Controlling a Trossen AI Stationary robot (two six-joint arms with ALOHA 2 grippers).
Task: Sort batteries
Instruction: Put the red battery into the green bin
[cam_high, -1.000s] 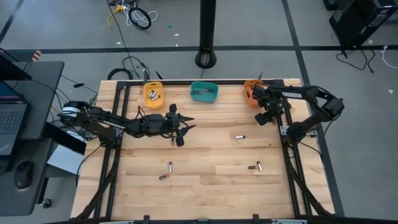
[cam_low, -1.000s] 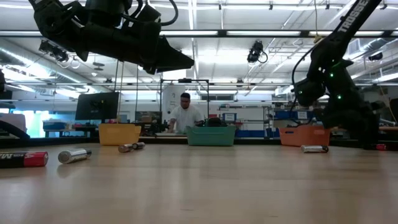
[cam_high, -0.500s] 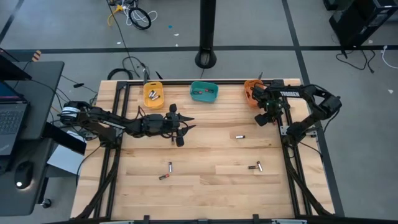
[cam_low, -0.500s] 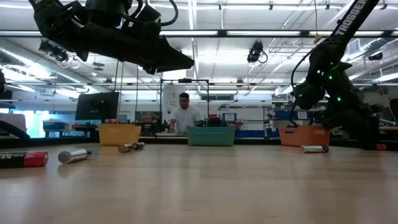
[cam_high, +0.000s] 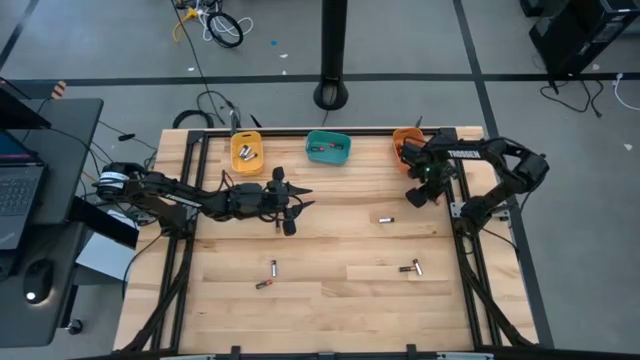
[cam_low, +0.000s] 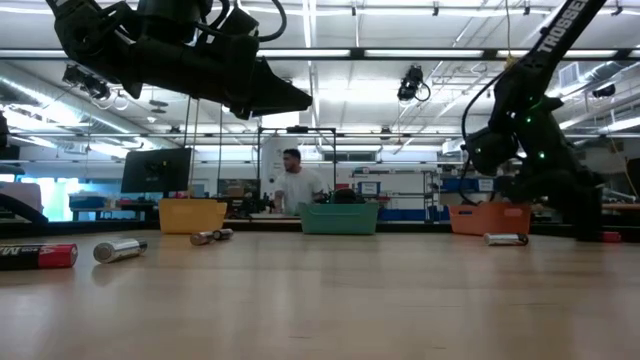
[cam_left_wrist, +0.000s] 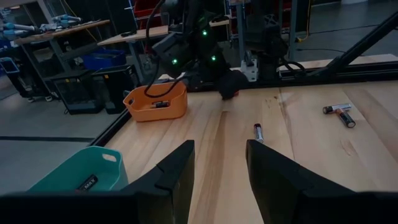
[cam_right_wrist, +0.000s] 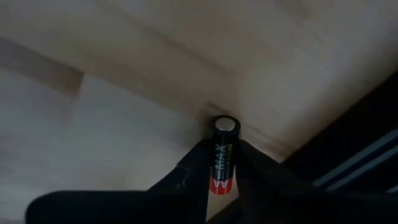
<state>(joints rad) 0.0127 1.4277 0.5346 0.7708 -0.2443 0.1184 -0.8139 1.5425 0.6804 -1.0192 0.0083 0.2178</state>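
My right gripper (cam_high: 418, 190) hovers over the table's far right part, just in front of the orange bin (cam_high: 404, 144), shut on a black battery with a red band (cam_right_wrist: 222, 155). My left gripper (cam_left_wrist: 221, 177) is open and holds nothing; it hangs over the far left-centre of the table (cam_high: 290, 208). Loose batteries lie flat on the wood: one in the middle right (cam_high: 384, 218), a pair near the right (cam_high: 415, 267), and two near the left-centre (cam_high: 273, 267), (cam_high: 264, 284). The yellow bin (cam_high: 247, 152) holds silvery cells. My right gripper pinches the black battery between its two fingers (cam_right_wrist: 189, 167), on the red-banded part of its body (cam_right_wrist: 221, 177). The battery lies along the fingers, and its silvery capped end (cam_right_wrist: 224, 124) points up, away from the tabletop. The fingers come from above, pointing down.
Three bins stand along the far edge: yellow, teal (cam_high: 328, 147) and orange. A black frame rail (cam_high: 470, 250) runs along the table's right side, close to my right arm. A person (cam_low: 295, 185) stands in the room beyond the table. Bare wood lies along the near edge.
My right gripper, now shut on the battery, has shifted a little toward the table's left, away from the right-hand rail.
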